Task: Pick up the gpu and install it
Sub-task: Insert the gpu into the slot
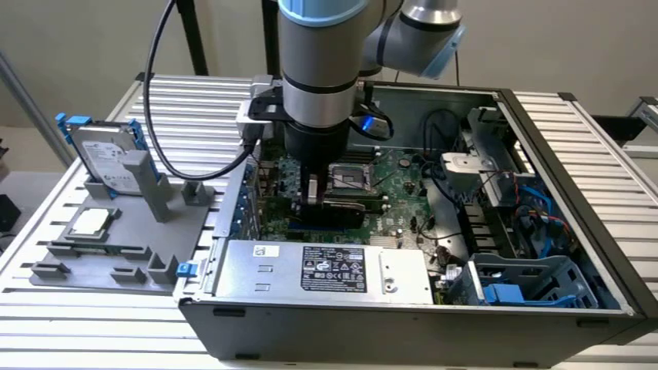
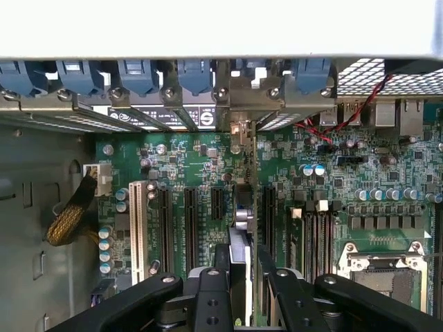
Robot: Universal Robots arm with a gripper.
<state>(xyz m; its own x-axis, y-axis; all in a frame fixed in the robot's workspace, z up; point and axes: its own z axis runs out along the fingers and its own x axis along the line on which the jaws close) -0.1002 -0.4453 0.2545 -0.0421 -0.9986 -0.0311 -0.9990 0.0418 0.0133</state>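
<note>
In the wrist view the gpu (image 2: 240,214) shows edge-on, a thin card running from between my fingers up to its silver end bracket (image 2: 239,128) at the case's rear slot openings. My gripper (image 2: 243,294) is shut on it, with one black finger (image 2: 211,290) on each side. The card stands upright along the motherboard's (image 2: 201,159) expansion slots; I cannot tell whether it is fully seated. In the exterior view the gripper (image 1: 327,189) reaches down into the open computer case (image 1: 575,193), with the dark gpu (image 1: 334,210) under it.
A silver hard drive with blue rails (image 1: 108,158) and a small square processor chip (image 1: 91,222) rest on the grey fixture at the exterior view's left. Inside the case are the power supply (image 1: 319,270), processor socket (image 2: 381,266), blue drive cage (image 1: 525,281) and loose cables (image 1: 452,177).
</note>
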